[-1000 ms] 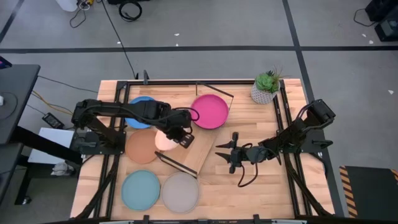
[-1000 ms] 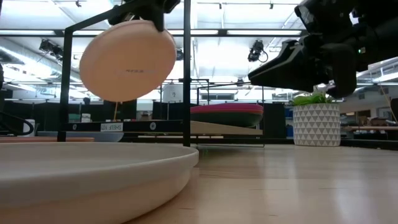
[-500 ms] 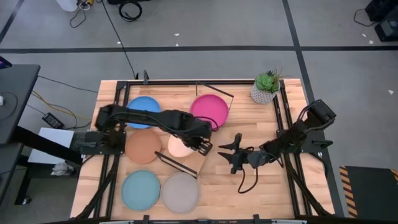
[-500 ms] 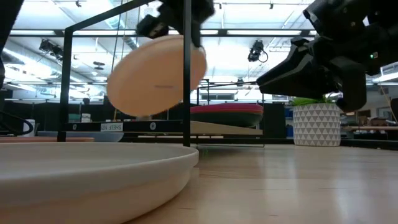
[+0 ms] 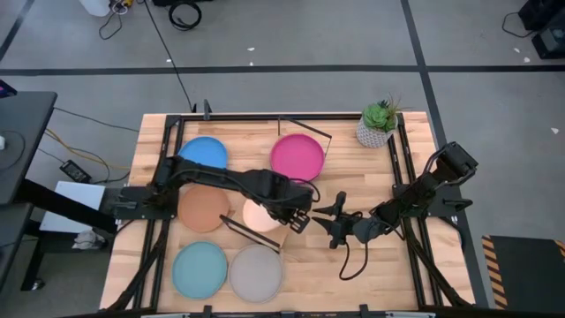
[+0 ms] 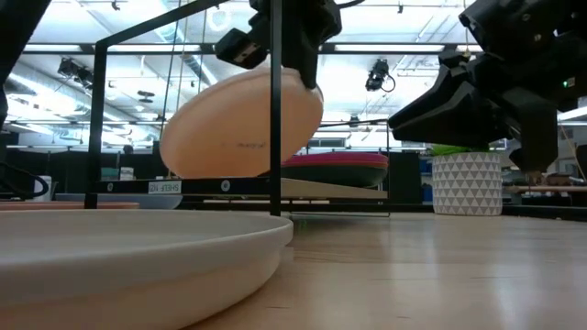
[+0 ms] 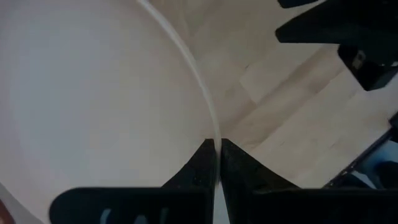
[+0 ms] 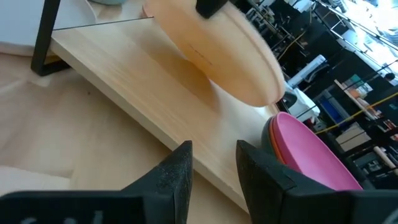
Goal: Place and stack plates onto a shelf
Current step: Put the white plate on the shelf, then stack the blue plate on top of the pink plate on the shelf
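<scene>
My left gripper [image 5: 298, 220] is shut on a cream plate [image 5: 259, 213] and holds it tilted above the shelf's light wood board [image 8: 143, 81], near the board's near end [image 5: 284, 238]. A pink plate [image 5: 297, 157] lies at the shelf's far end on top of a darker plate. The blue [image 5: 203, 152], terracotta [image 5: 202, 208], pale blue [image 5: 199, 269] and grey [image 5: 256, 272] plates lie flat on the tabletop at the left. My right gripper [image 5: 326, 221] is open and empty, just right of the shelf, pointing at the cream plate [image 8: 214, 53]. My left gripper pinches the cream plate's rim [image 7: 213, 134] between its two fingers, on the side toward the table's right. The plate is lifted clear of the board. It tilts, with the held edge [image 6: 307, 87] high and the opposite edge low.
A potted plant [image 5: 377, 125] stands at the table's far right corner. The shelf's thin black wire frame [image 6: 274, 110] rises around the board. Bare tabletop lies right of the shelf, under my right arm.
My left gripper has carried the cream plate toward the table's right and a little toward the near edge, from beside the terracotta plate to over the shelf board. The plate has come lower and tipped flatter. My right gripper has drifted slightly toward the right.
</scene>
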